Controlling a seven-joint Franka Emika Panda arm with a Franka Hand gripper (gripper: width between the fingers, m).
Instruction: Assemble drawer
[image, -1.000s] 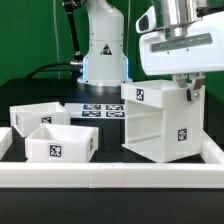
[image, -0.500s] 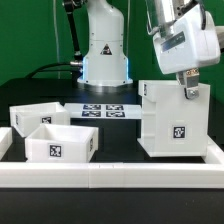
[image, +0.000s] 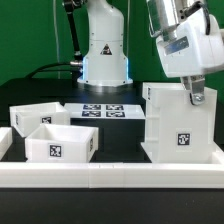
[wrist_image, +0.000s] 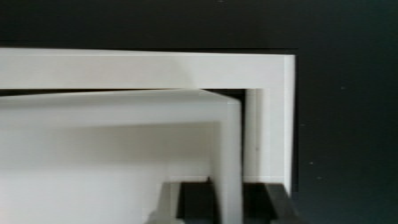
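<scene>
Setting: dark worktop (image: 115, 142) before a green backdrop (image: 30, 40), with the arm's white base (image: 105, 50) at the rear.

Item 1: tool (image: 196, 97), tilted, at the top rim of the case. In the wrist view its two dark fingers (wrist_image: 183, 202) sit narrowly apart, pinched on a thin white wall of the case between them.

Item 2: case (image: 180, 125), tall, white, upright on the worktop directly beneath the tool, with a square tag on its facing side.

Items 3 and 4: front tray (image: 58, 148) and rear tray (image: 35, 113), both open-topped and well apart from the tool, toward the exterior view's left.

Item 5: marker board (image: 105, 110), flat, between the trays and the case.

Item 6: long white rail (image: 110, 178) along the near edge, below the tool.
</scene>
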